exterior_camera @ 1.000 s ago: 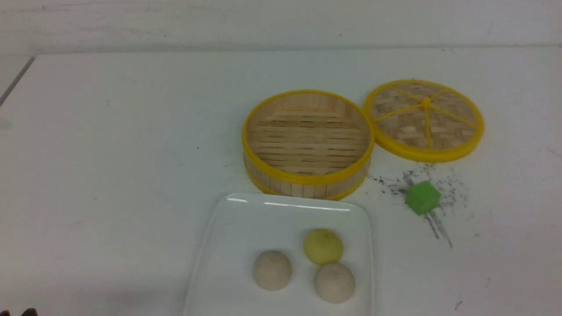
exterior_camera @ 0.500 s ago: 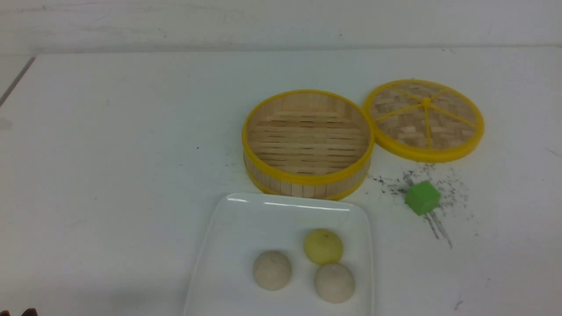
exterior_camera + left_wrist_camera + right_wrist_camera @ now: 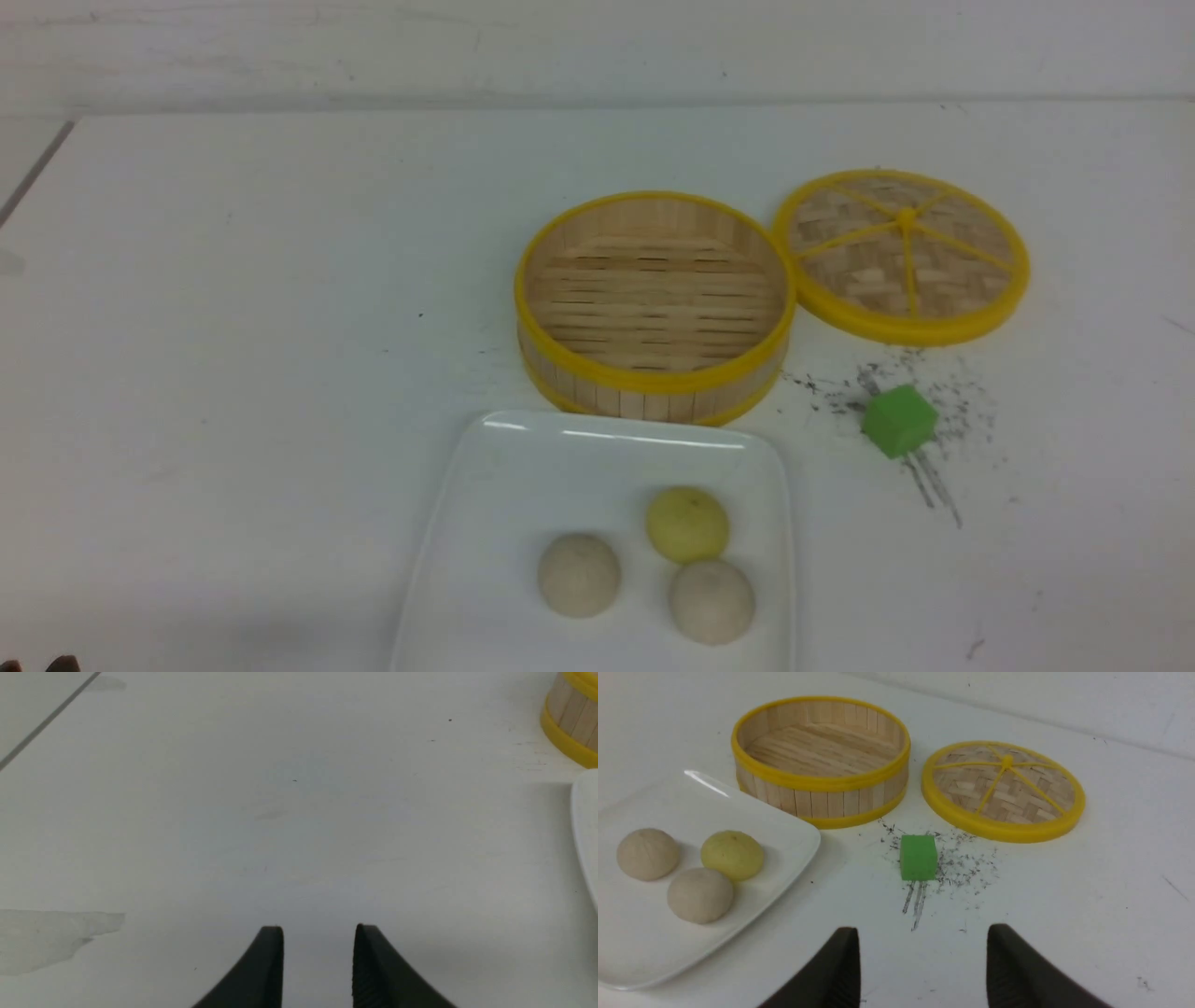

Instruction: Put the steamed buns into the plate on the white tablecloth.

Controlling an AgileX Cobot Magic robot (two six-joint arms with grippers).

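Note:
Three steamed buns lie on the white plate (image 3: pixel 523 485) at the front middle of the white tablecloth (image 3: pixel 233 327): a pale yellow bun (image 3: pixel 687 524) and two beige buns (image 3: pixel 579 574) (image 3: pixel 711 601). They also show in the right wrist view: the yellow bun (image 3: pixel 732 854), the beige buns (image 3: pixel 648 853) (image 3: pixel 700 894), the plate (image 3: pixel 784 830). My right gripper (image 3: pixel 923 933) is open and empty, above bare cloth, apart from the plate. My left gripper (image 3: pixel 318 931) is open and empty over bare cloth, with the plate's edge (image 3: pixel 586 830) off to one side.
An empty bamboo steamer basket (image 3: pixel 653 303) stands behind the plate. Its woven lid (image 3: pixel 901 254) lies flat to the right of it. A green cube (image 3: pixel 898 421) sits among dark specks, right of the plate. A sliver of the left arm (image 3: pixel 61 664) shows at the bottom left corner.

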